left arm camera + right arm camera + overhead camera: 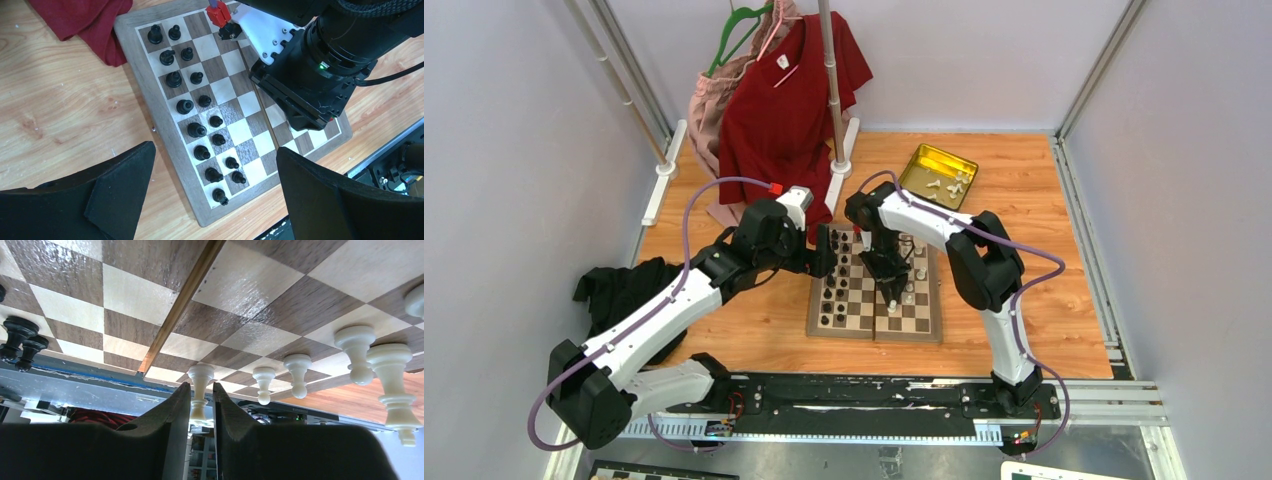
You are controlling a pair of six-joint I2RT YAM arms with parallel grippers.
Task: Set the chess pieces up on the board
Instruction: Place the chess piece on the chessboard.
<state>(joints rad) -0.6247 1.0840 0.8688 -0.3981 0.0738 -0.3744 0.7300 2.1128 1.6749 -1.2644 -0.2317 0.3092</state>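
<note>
Cream lathe-turned chess piece pinched in right tool (pixel 201 390), lower centre, on glossy wood-veneer board (pixel 235 335); left tool (pixel 215 150) spread wide, holding nothing.

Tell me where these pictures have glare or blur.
Right wrist view: glare streaks the board, and the right gripper, closed on a white piece, is dark and soft. Left wrist view: board sharp, left gripper soft-edged. Top view: the gold tin shines.

Soft, even light is cast from above. Glare is seen on the board (pixel 250 282) in the right wrist view, whose bottom foreground is blurred.
</note>
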